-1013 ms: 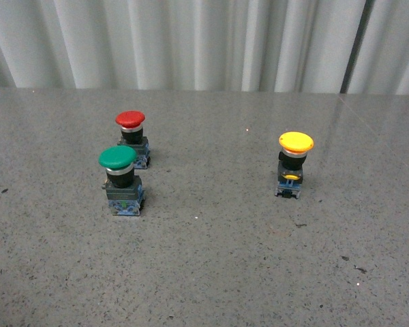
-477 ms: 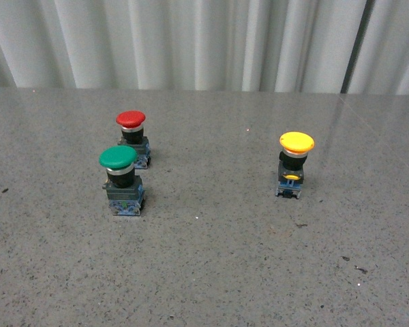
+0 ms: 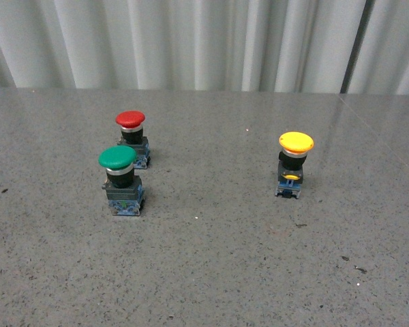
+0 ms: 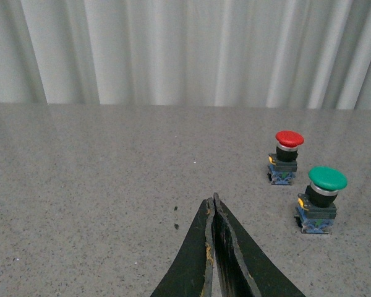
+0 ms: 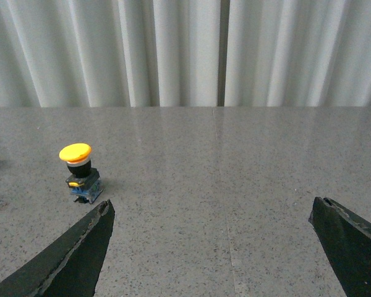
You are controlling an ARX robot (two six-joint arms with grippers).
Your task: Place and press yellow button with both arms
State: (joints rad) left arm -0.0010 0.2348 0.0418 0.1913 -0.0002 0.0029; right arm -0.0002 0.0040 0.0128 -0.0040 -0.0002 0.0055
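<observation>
Here, left jaws together, right jaws wide

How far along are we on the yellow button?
Nothing looks done: the yellow button stands upright on the table, untouched. In hand: nothing; the left tool is shut, the right tool open, both empty. Left: placing and pressing it.

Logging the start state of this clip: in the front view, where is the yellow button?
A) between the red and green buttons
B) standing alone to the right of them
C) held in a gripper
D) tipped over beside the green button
B: the yellow button stands upright by itself on the right, while the red button and green button sit close together on the left.
</observation>
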